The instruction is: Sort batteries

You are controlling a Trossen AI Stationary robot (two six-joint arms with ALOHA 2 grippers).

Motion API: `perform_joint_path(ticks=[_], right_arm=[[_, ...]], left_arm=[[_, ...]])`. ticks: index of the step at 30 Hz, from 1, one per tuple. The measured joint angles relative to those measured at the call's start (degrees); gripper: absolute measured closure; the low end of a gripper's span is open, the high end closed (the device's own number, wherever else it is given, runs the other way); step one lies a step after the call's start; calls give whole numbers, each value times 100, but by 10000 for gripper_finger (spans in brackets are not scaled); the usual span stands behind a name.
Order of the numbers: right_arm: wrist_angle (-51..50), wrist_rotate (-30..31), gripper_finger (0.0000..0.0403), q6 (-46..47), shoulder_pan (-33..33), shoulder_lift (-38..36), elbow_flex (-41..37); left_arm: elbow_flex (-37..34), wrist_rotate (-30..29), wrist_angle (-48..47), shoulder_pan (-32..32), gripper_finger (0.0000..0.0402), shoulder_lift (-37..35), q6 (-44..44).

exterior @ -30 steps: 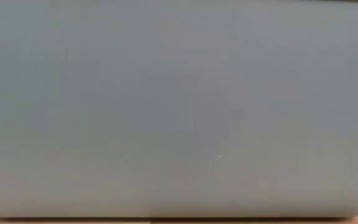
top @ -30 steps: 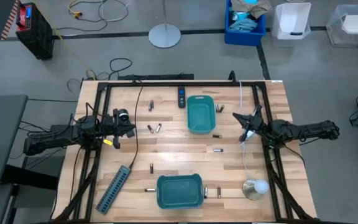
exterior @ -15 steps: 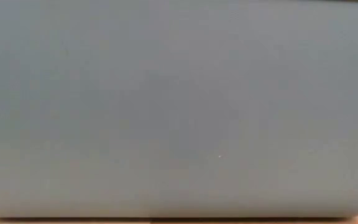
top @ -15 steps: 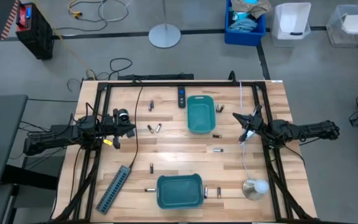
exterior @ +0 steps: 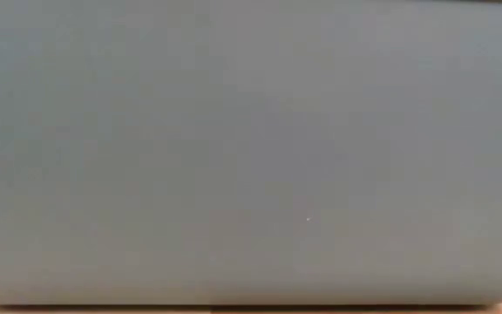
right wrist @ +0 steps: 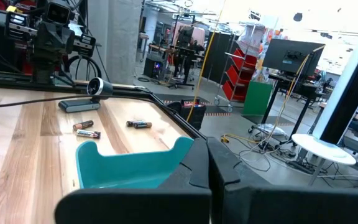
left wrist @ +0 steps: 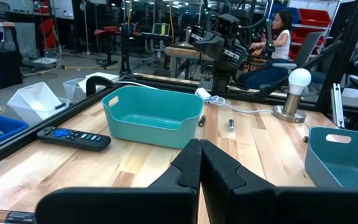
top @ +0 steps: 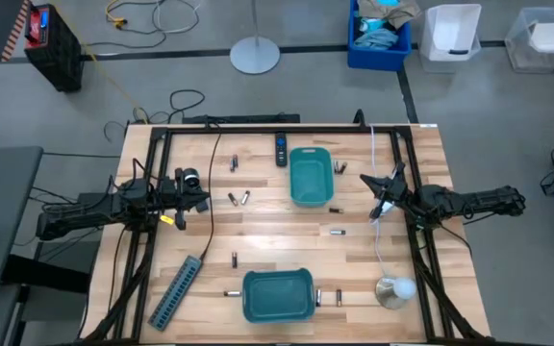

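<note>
Two teal bins [top: 310, 176] [top: 278, 294] sit empty at frame centre; batteries [top: 238, 198] lie scattered on the table [top: 258, 231]; left end effector [top: 203, 200] and right end effector [top: 367, 183] both closed, holding nothing.

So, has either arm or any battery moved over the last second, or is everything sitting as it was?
Nothing has visibly changed. The left gripper and right gripper both remain shut and empty at the table's sides. The batteries lie scattered on the wood as before, and both teal bins are where they were.
</note>
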Motion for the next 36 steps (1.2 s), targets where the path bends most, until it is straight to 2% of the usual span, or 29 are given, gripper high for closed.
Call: perform_joint_path(ticks=[10, 14, 26, 32, 36], right_arm=[[-1, 0, 401, 1, 2, 0, -1], [0, 1, 401, 2, 2, 0, 0], [0, 2, 401, 0, 2, -1, -2], [25, 0, 401, 58, 2, 0, -2], [200, 2, 401, 714, -5, 0, -1]], left_arm=[[-7, -14, 112, 0, 400, 4, 59], [-23, -16, 694, 0, 400, 2, 72], [-10, -1, 2328, 4, 400, 83, -1062], [-8, 188, 2979, 4, 400, 719, -1095], [-5, 270, 3601, 4, 400, 1483, -1095]])
